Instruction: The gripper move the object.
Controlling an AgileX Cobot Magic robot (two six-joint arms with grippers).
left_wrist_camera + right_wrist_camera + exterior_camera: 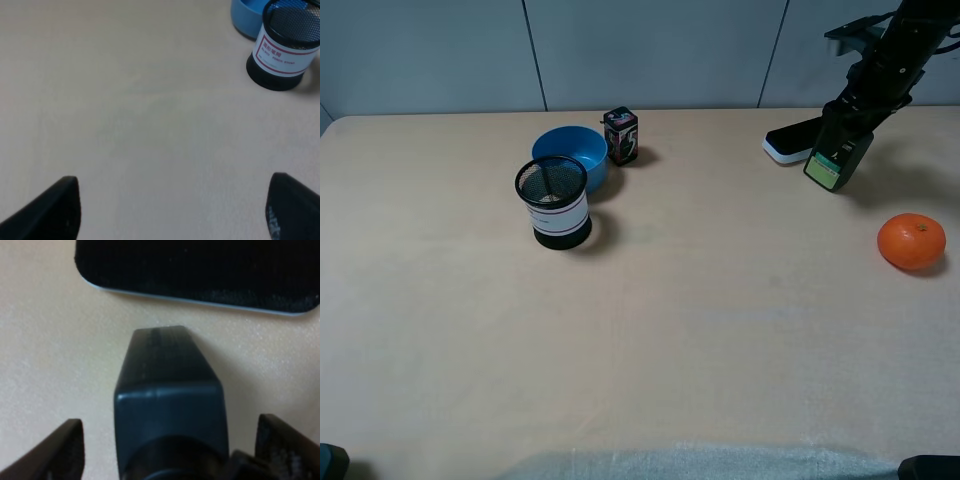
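Note:
The dark pump bottle (838, 160) with a light green label stands on the table at the far right back. My right gripper (848, 118) is over its top. In the right wrist view the bottle's dark pump top (170, 395) sits between the two fingers, and a gap shows between the left finger (60, 450) and the bottle. The right gripper (170, 452) is open around the bottle. My left gripper (170, 215) is open and empty, high over bare table in the left wrist view.
A flat black-and-white block (790, 143) lies just left of the bottle, also in the right wrist view (200, 270). An orange (911, 241) lies nearer on the right. A blue bowl (575, 150), a mesh pen cup (552, 203) and a small dark box (621, 135) stand back left.

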